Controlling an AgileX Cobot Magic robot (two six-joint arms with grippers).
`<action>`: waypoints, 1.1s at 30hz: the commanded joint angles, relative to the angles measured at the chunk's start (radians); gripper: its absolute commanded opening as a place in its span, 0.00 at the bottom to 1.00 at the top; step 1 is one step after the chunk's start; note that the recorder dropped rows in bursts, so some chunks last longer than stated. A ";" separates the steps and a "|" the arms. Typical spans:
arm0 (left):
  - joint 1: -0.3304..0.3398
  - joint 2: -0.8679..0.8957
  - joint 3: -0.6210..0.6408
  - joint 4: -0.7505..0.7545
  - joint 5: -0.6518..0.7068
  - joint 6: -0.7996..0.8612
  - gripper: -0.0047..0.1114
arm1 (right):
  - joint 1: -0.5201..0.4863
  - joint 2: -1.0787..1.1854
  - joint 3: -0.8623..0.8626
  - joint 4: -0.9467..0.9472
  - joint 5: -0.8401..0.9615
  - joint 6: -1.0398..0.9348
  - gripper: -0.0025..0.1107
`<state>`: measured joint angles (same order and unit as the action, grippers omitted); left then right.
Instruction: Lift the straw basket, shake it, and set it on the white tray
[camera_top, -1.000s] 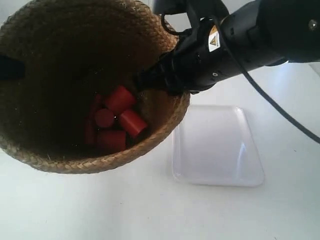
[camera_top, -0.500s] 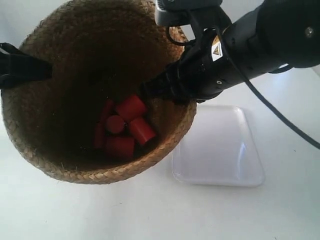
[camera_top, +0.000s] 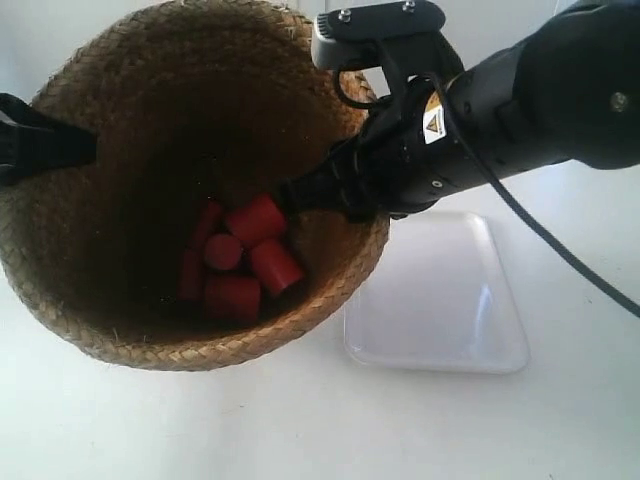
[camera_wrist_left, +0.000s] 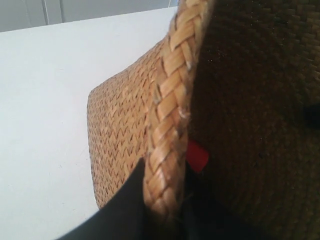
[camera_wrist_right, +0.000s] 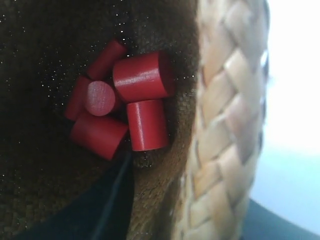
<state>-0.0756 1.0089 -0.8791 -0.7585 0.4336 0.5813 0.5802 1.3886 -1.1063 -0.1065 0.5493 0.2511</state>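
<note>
A: Exterior view, look: braided straw basket (camera_top: 130, 330) tilted, smooth red cylinders (camera_top: 245, 260) heaped inside, glossy white tray (camera_top: 440, 300) near it.
B: Yes, left gripper (camera_wrist_left: 162, 210) and right gripper (camera_wrist_right: 200, 215) each pinch its coarse rim between their fingers.

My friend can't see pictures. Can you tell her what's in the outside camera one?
A big straw basket is held tilted toward the camera, its rim pinched by the gripper at the view's right and the gripper at the view's left. Red cylinders are piled in its dark bottom, and a white tray lies on the white table beside it.
</note>
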 joint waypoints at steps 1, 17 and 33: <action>-0.011 -0.021 -0.006 -0.028 -0.030 0.017 0.04 | -0.002 0.002 0.003 -0.005 -0.052 -0.006 0.02; -0.011 -0.019 -0.006 0.046 -0.053 -0.052 0.04 | -0.002 0.034 -0.001 0.056 -0.056 0.041 0.02; -0.007 -0.032 -0.006 0.079 -0.023 -0.035 0.04 | -0.002 0.030 -0.001 0.081 -0.039 0.037 0.02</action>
<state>-0.0772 1.0033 -0.8791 -0.6634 0.4085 0.5215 0.5802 1.4295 -1.1063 -0.0303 0.5073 0.2924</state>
